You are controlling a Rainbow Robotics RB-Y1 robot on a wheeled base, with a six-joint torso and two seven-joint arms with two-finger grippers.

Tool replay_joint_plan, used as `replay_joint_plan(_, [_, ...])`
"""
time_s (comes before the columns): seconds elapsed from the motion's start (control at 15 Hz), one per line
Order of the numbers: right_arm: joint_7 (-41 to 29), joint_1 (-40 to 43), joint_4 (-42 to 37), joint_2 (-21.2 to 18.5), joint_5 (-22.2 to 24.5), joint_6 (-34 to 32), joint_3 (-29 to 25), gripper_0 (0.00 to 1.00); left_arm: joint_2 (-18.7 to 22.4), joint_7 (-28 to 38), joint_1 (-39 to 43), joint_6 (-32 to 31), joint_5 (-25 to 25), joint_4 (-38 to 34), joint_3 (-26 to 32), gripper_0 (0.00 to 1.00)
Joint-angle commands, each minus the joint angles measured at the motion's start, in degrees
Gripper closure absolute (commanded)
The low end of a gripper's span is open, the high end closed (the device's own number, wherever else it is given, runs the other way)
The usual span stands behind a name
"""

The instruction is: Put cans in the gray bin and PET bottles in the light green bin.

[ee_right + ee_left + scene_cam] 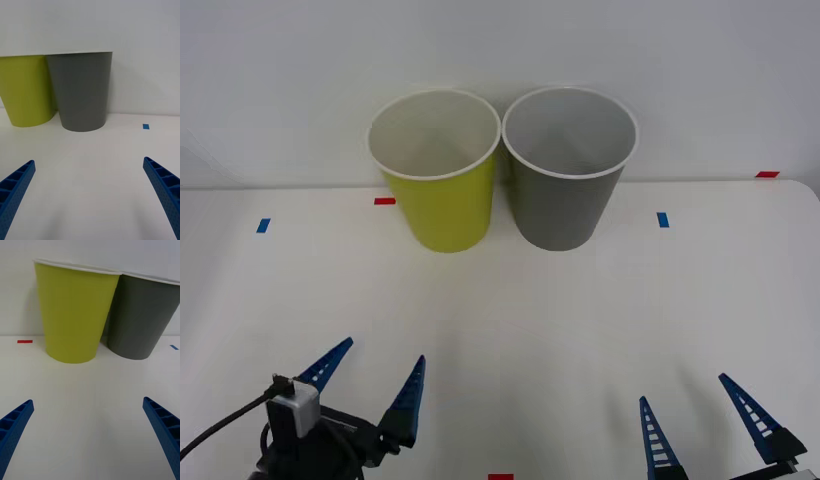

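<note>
Front view: light green bin [438,190] and gray bin [568,185] stand rim to rim at far centre of bench [510,330]. Left claw [370,385] and right claw [700,410] hover near, both spread wide, gripping nothing. Sorting looks done or paused; next move needs an item.

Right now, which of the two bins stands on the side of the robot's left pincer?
The light green bin. It stands on the left, ahead of the open left pincer; the gray bin is beside it on the right.
</note>
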Motion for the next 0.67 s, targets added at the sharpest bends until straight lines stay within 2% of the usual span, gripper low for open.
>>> replay_joint_plan(0.07, [0.0, 0.0, 0.0, 0.0, 0.0, 0.0, 0.0, 0.00, 1.1, -1.7, 4.9, -5.6, -0.8, 0.4, 0.3, 0.00])
replay_joint_plan(0.33, [0.0, 0.0, 0.0, 0.0, 0.0, 0.0, 0.0, 0.00, 1.4, -5.7, 6.8, -17.0, -1.9, 7.5, 0.1, 0.00])
replay_joint_plan(0.67, [0.0, 0.0, 0.0, 0.0, 0.0, 0.0, 0.0, 0.00, 0.8, -6.4, 9.4, -18.5, -1.5, 9.3, 1.2, 0.00])
